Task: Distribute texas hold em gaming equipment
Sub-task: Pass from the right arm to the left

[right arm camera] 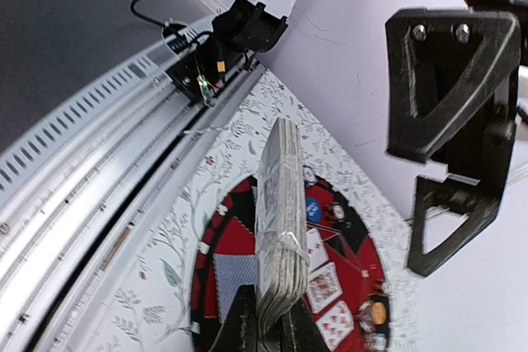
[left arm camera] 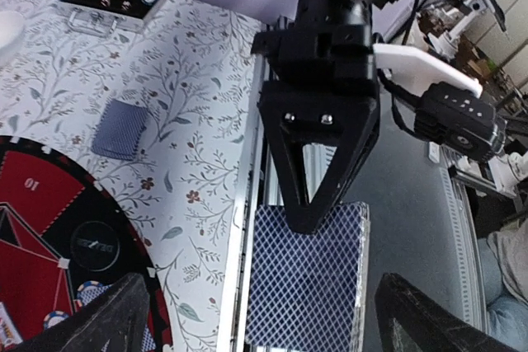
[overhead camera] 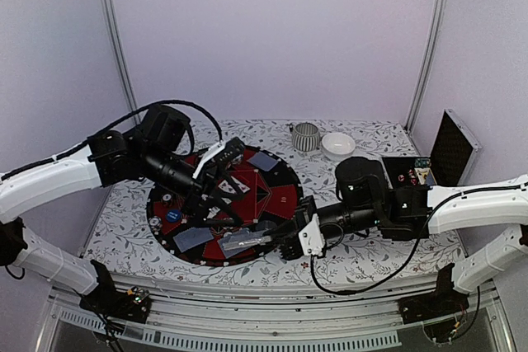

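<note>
Left to right: the left hand (left arm camera: 264,302) is hanging over the round red-and-black mat (overhead camera: 276,195) with its fingers spread wide, gripping nothing. On the mat a blue chip (overhead camera: 172,215) and a grey-blue-backed card (overhead camera: 191,239) are lying (face-up cards are showing nearby). The right hand (right arm camera: 266,323) is pinching a thick deck (left arm camera: 307,278) by one short end, holding it off the floral worktop (overhead camera: 124,220) in front of the left hand. Its backs are cross-hatched blue. Behind, a ribbed grey cup (overhead camera: 305,136) and a white bowl (overhead camera: 337,146) are standing side by side. At far right an open case (left arm camera: 87,16) is holding chips.
</note>
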Action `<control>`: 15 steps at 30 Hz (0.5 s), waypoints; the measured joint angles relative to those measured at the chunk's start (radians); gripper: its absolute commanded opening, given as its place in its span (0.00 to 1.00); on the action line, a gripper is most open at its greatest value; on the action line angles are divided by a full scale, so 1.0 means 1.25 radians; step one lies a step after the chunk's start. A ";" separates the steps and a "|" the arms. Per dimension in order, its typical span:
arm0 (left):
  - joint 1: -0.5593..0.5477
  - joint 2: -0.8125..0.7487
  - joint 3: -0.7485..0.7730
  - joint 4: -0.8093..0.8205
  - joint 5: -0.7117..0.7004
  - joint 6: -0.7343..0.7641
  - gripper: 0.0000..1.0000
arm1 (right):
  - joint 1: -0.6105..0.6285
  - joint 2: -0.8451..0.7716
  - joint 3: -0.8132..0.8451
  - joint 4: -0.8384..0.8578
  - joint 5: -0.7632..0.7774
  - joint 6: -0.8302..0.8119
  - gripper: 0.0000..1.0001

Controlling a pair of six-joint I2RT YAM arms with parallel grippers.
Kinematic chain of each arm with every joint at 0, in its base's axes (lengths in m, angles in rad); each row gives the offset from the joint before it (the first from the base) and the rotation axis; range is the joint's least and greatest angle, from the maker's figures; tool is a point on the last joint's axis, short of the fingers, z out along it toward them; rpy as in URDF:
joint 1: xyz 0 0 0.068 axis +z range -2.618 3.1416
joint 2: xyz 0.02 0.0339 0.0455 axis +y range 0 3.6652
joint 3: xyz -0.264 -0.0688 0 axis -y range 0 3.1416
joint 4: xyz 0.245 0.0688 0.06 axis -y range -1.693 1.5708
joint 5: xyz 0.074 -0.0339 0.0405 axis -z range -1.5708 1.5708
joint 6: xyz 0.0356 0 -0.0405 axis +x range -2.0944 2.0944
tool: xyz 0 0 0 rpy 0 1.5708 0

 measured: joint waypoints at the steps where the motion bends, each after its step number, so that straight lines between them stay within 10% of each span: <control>1: -0.015 0.013 -0.005 -0.001 0.009 0.011 0.98 | 0.016 0.000 -0.004 0.013 0.036 -0.052 0.02; 15: -0.110 0.069 -0.040 0.005 -0.001 0.092 0.91 | 0.082 0.000 -0.039 0.131 0.240 -0.363 0.02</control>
